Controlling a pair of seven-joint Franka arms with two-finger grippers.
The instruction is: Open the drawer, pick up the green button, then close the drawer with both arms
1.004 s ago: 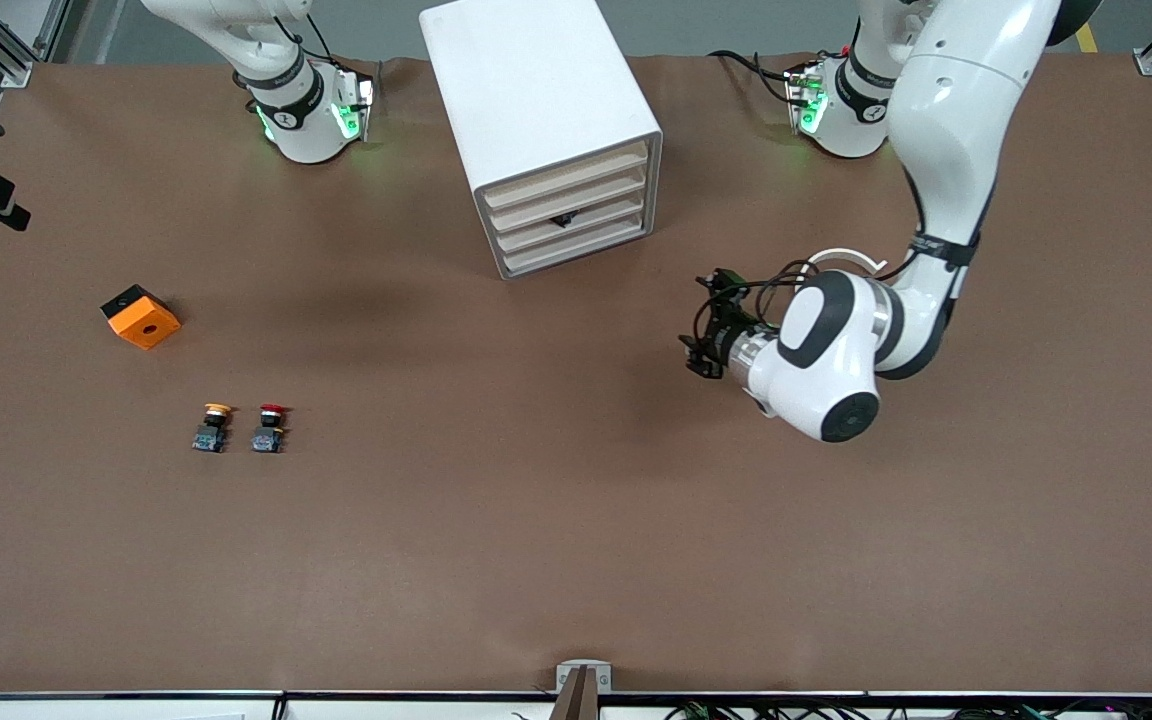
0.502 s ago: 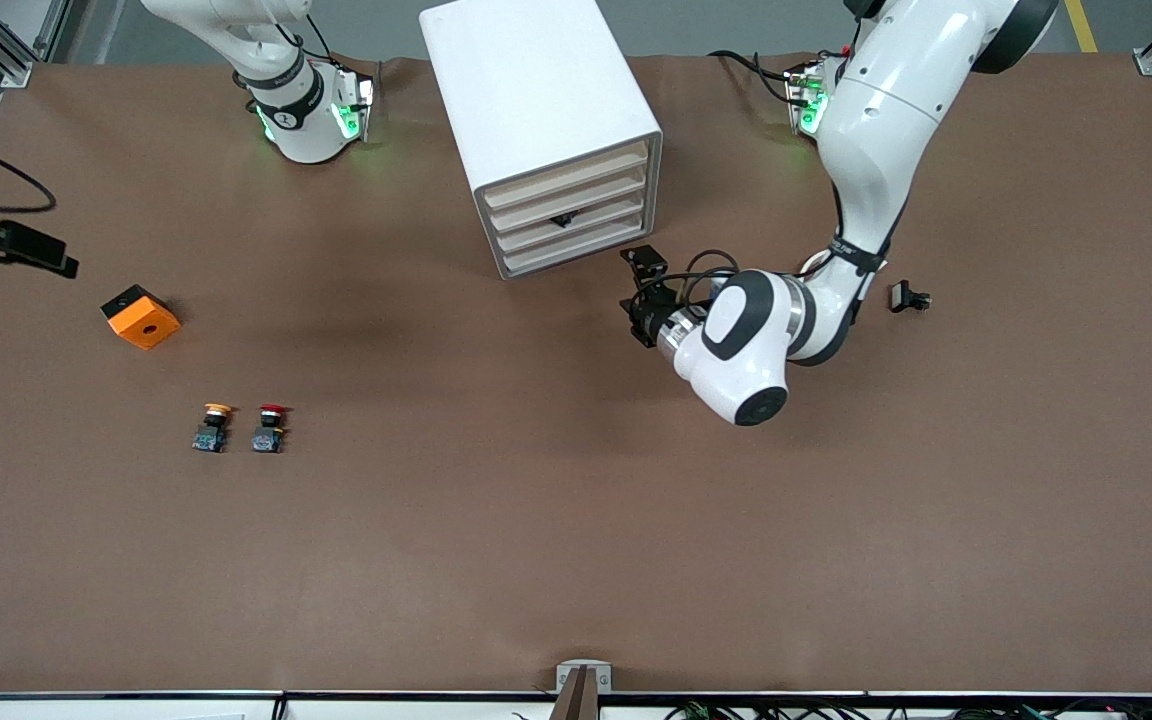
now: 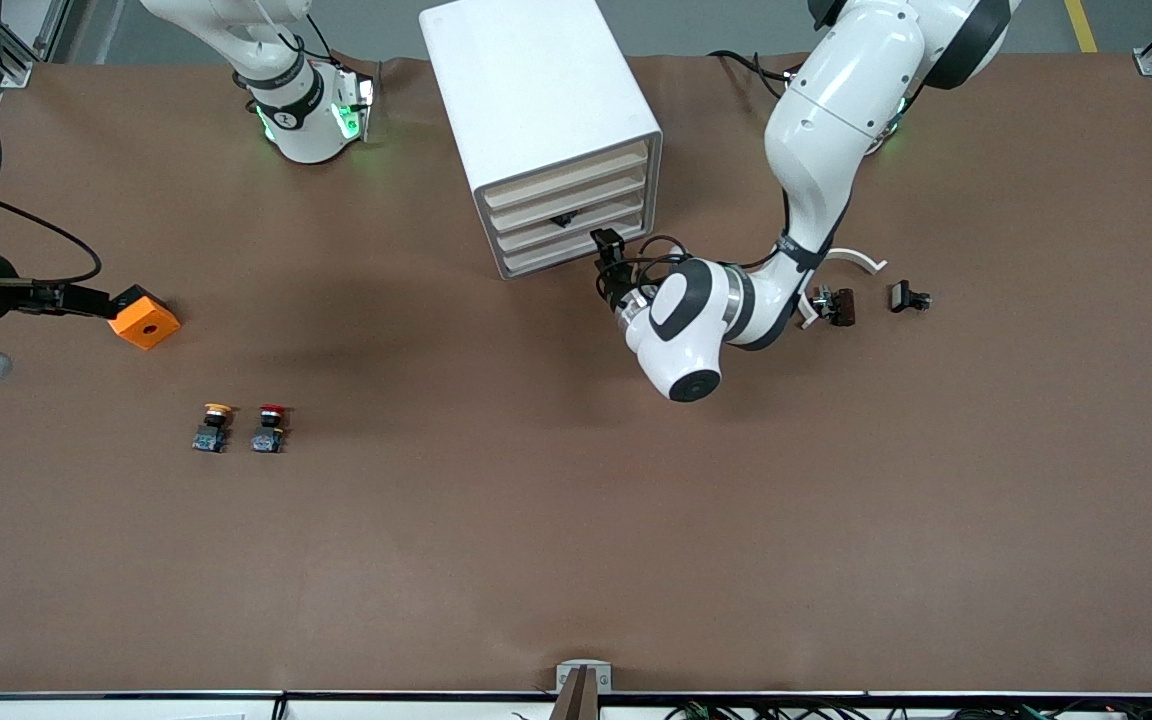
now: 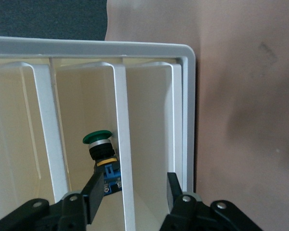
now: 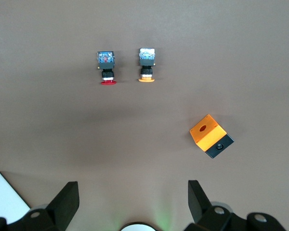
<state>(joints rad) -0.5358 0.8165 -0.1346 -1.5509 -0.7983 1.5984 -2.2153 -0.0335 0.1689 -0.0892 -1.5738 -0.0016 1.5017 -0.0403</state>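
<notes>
The white cabinet (image 3: 536, 100) stands at the robots' edge of the table, all its drawers pushed in. One drawer (image 3: 576, 224) holds the green-capped button (image 4: 98, 144), which shows as a dark speck (image 3: 564, 219) in the front view. My left gripper (image 3: 608, 262) is right in front of the cabinet. In the left wrist view the left gripper (image 4: 134, 191) is open, its jaws standing either side of a white drawer edge (image 4: 121, 144) without touching it. One finger (image 4: 92, 195) is beside the button's blue base. My right gripper (image 5: 132, 187) is open and empty, up in the air toward the right arm's end, with the gripper (image 3: 86, 299) beside the orange box.
An orange box (image 3: 143, 317) lies toward the right arm's end. A yellow-capped button (image 3: 213, 425) and a red-capped one (image 3: 270, 425) stand nearer the front camera. Small black parts (image 3: 836, 303) (image 3: 908, 296) and a white curved piece (image 3: 854, 258) lie under the left arm.
The left arm has swung from the left arm's end to the cabinet front, its jaws narrowing. The right arm has come down into view beside the orange box.
</notes>
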